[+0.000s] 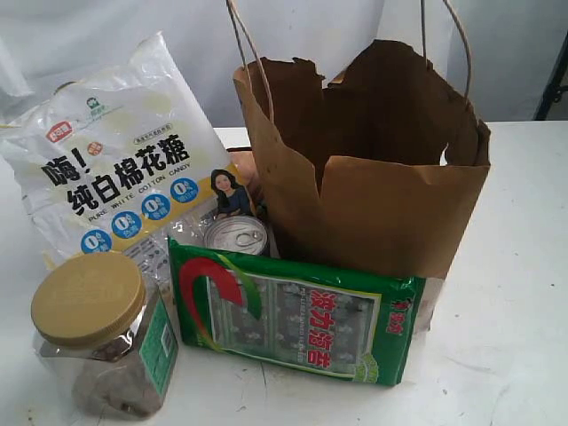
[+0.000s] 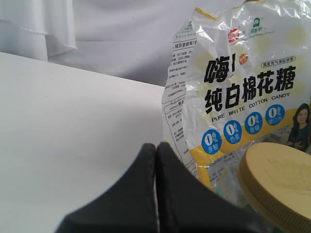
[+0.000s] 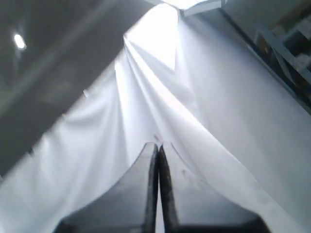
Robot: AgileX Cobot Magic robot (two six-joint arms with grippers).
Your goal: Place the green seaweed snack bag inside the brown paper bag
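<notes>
Judging by how things lie, the task has not yet got under way: the green seaweed snack bag (image 1: 293,319) is outside the brown paper bag (image 1: 390,204), lying on the white bench (image 1: 524,293) just in front of the bag's base. Its upper edge seems to rest against the brown paper, though whether it truly touches cannot be told. The paper bag stands upright with its torn mouth open toward the top, so the way in looks free. To the left of the packet are a clear jar (image 1: 102,342) with a yellow screw lid, a white cotton-candy bag (image 1: 115,169) propped behind it, and a tin can (image 1: 236,235) between that bag and the paper bag. Neither arm shows in the exterior view. The left end effector (image 2: 156,148) is clenched on nothing, fingers pressed together, well above the bench, to the left of the cotton-candy bag and the jar's lid. The right end effector (image 3: 158,146) is likewise clenched and empty, pointing up at a white drape (image 3: 146,97), well away from the goods. Reaching, grasping, lifting and dropping the packet in are all left to do.
</notes>
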